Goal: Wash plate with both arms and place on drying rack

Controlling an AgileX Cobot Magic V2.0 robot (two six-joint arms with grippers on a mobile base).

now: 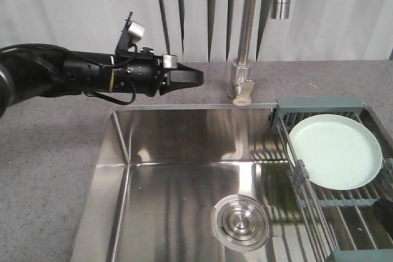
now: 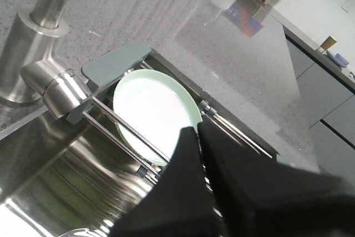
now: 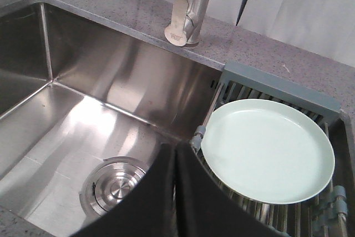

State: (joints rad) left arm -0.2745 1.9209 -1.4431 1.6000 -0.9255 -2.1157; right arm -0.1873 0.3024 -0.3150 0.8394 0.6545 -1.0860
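The plate (image 1: 333, 151) lies flat on the drying rack (image 1: 319, 111), which spans the right end of the sink (image 1: 184, 170). It sits face up on the silver bars, just in front of the rack's grey-green end piece, and nothing touches it. The right wrist view shows the same: the plate (image 3: 267, 149) rests on the bars beside the basin wall, with the drain (image 3: 114, 185) well apart from it at the basin's bottom.

The left claw (image 1: 195, 77) hangs over the counter (image 1: 49, 133) behind the sink's back left corner, level and pointing toward the faucet (image 1: 241, 84), with its fingers drawn together on nothing; its own wrist view shows the two dark tips (image 2: 195, 137) meeting in front of the plate. The right claw (image 3: 173, 162) appears at the front view's right edge and in its own wrist view, over the far right side of the rack, fingers likewise pressed together and empty.

As for progress, the pictures fit either end of the job. The plate on the rack is the wanted final state, and both arms stand clear with nothing held, so the task may well be finished. No water runs from the faucet, though, and I cannot tell from the glossy surface whether the plate is wet or dry. If washing is not yet done, everything remains: lift the plate, rinse it, return it.
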